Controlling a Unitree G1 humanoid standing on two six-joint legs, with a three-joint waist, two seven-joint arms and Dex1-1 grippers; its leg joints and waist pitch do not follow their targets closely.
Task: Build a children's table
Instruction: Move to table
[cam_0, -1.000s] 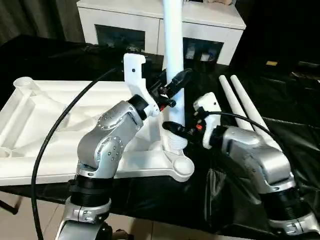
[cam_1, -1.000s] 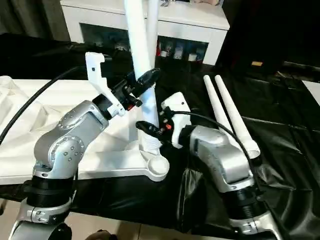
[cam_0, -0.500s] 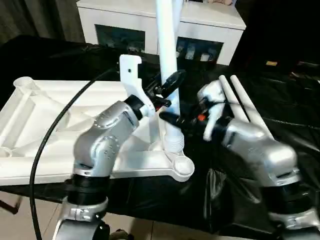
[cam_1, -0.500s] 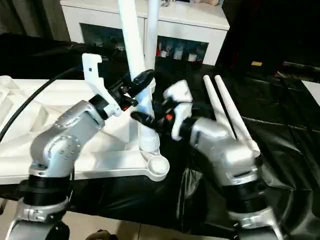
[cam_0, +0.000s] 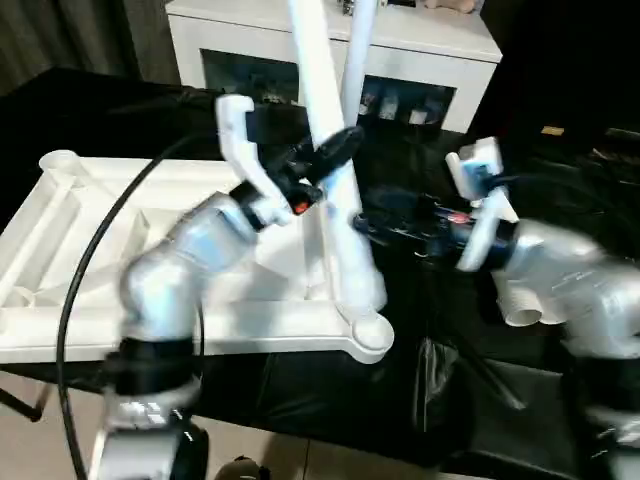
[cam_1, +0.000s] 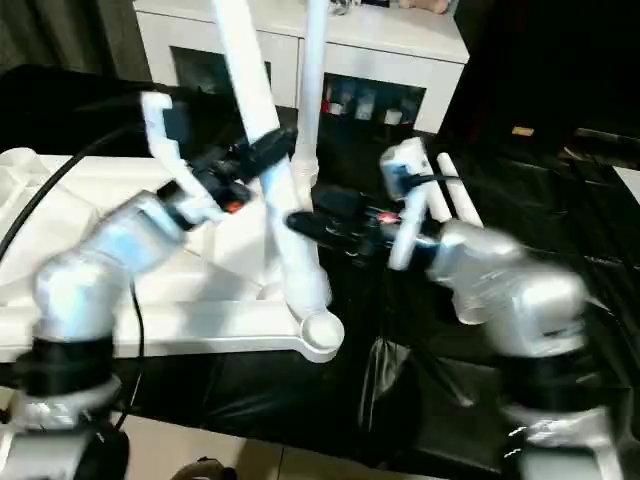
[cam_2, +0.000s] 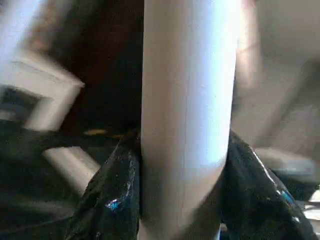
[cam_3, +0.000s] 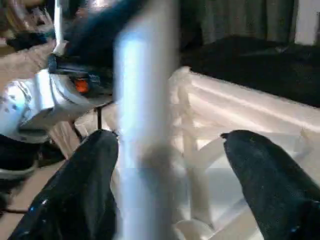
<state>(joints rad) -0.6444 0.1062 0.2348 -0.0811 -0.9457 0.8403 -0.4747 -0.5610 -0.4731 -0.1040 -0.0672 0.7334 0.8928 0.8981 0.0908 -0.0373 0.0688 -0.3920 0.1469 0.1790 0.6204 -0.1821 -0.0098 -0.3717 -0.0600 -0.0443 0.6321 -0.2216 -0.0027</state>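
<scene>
Black sheeting (cam_0: 470, 400) covers my work surface, with a white glass-doored cabinet (cam_0: 400, 60) behind it. On the sheet lies the white table top (cam_0: 150, 330), ribbed side up. My left gripper (cam_0: 330, 155) clamps a tilted leg (cam_0: 325, 150) whose foot sits by the near corner socket (cam_0: 370, 335). My right gripper (cam_1: 320, 222) is spread wide around that leg. Spare legs (cam_1: 455, 200) lie behind my right arm.

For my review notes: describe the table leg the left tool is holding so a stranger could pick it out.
Start at the white tabletop lying ribbed side up. At its near right corner a white leg rises, leaning, clamped by the left tool. The spare legs lie flat on the black cloth.
</scene>
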